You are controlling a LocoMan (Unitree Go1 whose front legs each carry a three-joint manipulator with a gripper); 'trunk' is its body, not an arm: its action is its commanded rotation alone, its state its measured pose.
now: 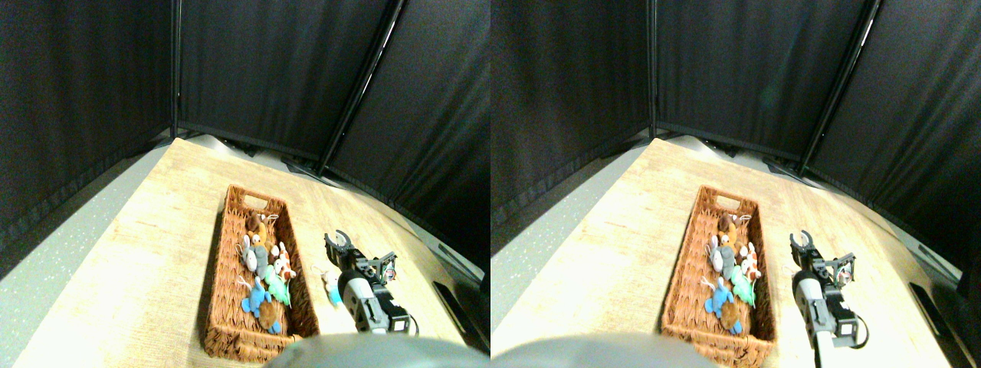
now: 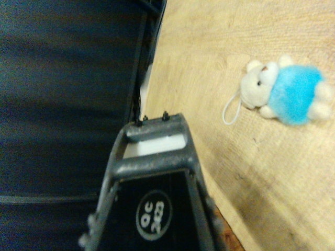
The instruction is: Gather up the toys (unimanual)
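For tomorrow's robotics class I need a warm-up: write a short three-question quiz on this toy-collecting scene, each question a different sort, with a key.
1. True or false: every toy already lies in the wicker basket.
2. Multiple choice: the blue-and-white toy lies on A) the wooden table, B) the basket's rim, C) the grey floor.
3. Fill in: the claw holds ___.

Key: 1 false, one toy lies outside, beside the basket; 2 A; 3 nothing, it is open.
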